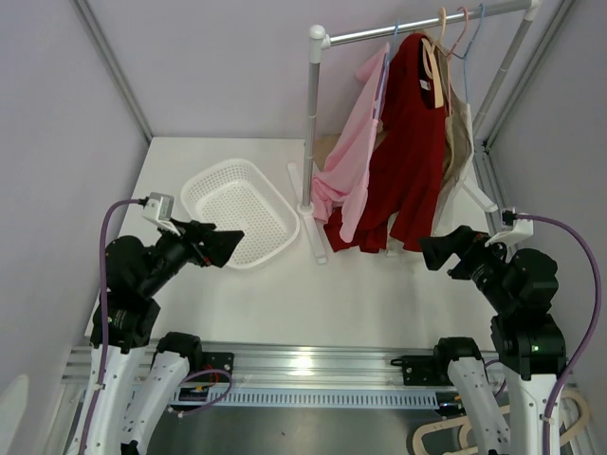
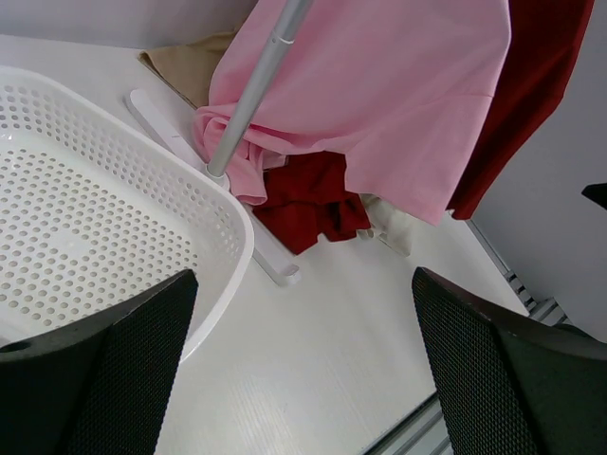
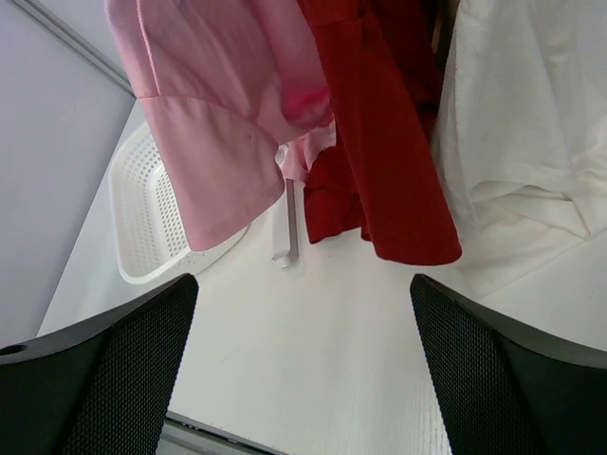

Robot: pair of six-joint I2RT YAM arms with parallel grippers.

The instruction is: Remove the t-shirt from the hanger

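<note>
A pink t-shirt (image 1: 356,156), a red t-shirt (image 1: 408,142) and a beige garment (image 1: 460,133) hang on hangers from a white rack's rail (image 1: 417,27) at the back right. Their hems reach the table. The pink t-shirt (image 2: 379,104) and red t-shirt (image 2: 308,194) show in the left wrist view, and the pink (image 3: 218,123), red (image 3: 379,142) and a pale garment (image 3: 531,114) in the right wrist view. My left gripper (image 1: 226,248) is open and empty beside the basket. My right gripper (image 1: 438,251) is open and empty, just right of the red shirt's hem.
A white perforated basket (image 1: 239,210) sits left of the rack's upright pole (image 1: 311,123). The rack's white feet (image 1: 316,227) lie on the table. Spare wooden hangers (image 1: 455,434) lie below the front rail at lower right. Walls close in on both sides.
</note>
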